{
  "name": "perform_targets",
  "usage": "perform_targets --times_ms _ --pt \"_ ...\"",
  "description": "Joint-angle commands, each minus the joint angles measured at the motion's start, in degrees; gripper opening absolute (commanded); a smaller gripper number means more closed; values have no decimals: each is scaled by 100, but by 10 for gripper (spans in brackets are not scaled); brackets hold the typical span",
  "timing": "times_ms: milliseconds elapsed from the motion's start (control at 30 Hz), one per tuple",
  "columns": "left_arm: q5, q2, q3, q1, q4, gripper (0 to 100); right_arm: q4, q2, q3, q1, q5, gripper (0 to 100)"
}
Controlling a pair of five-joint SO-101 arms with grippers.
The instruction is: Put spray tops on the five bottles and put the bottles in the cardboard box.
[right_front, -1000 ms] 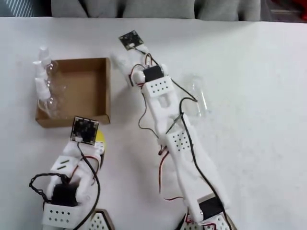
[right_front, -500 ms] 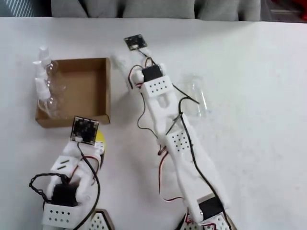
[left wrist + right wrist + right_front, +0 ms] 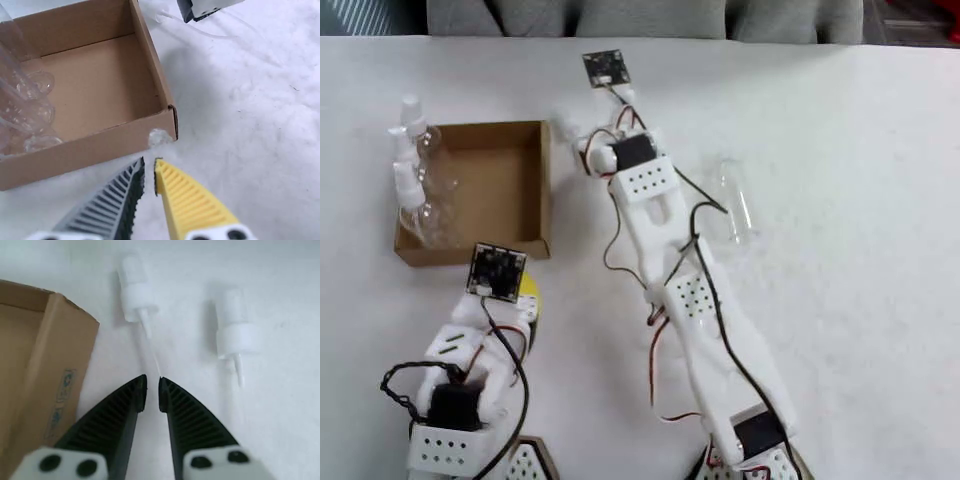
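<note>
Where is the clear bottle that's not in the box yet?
In the high view, the clear bottle lies on the white table beside the right arm, on the side away from the cardboard box.

A fixed overhead camera looks straight down on the white table (image 3: 840,200). The left wrist camera looks closely along the left gripper (image 3: 149,167) at the near right corner of the cardboard box (image 3: 100,85); the right wrist camera looks past the right gripper (image 3: 152,385) at its far right corner. All views share the box.
</note>
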Motion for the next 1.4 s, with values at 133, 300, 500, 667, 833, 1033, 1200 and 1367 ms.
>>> perform_targets --times_ms 133,300,500,667,833,1033,1200,1367 --pt "-9 48 0 -4 -114 57 629 -295 -220 66 26 19" --pt "1284 31 -26 312 -738 58 2879 -1666 -167 119 1029 19" --pt "1916 57 -536 875 -905 58 2844 -2475 1363 760 1143 19" --pt "2233 295 -1020 1077 -905 58 2826 -3380 2804 1033 1125 19" --pt "2277 1912 -2321 1323 -949 58 2659 -4084 4000 1270 1108 19" --pt "2734 4523 -4360 1367 -949 58 2475 -4321 4932 1938 1090 19" --pt "3226 6431 -5732 1270 -923 59 2132 -4426 5662 2255 1090 19" --pt "3455 7582 -6549 1270 -958 59 1736 -4875 6514 2897 1116 19"
